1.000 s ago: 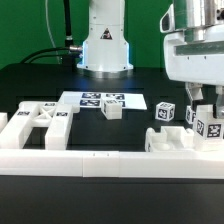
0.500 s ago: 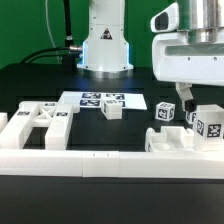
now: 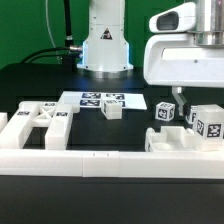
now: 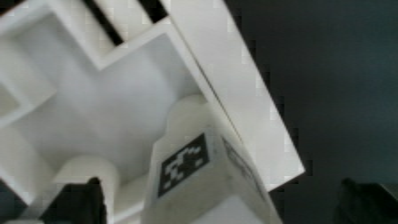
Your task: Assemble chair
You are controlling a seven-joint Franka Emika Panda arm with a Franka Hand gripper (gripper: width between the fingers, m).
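While the gripper point(image 4: 228, 198) hangs open, square black-and-white tags point(image 4: 187, 158) mark the chair point(image 3: 172, 141) pieces.

A flat panel point(image 3: 40, 119) lies at the exterior view's left of the marker board point(image 3: 132, 102), a tagged cube point(image 3: 163, 112) at its right.

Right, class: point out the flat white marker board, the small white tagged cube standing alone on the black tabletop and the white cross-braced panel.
Flat white marker board point(image 3: 82, 99): exterior view, its tag-printed top.
Small white tagged plastic cube point(image 3: 164, 112): exterior view, its tagged front.
White cross-braced plastic panel point(image 3: 42, 119): exterior view, the cross's centre.
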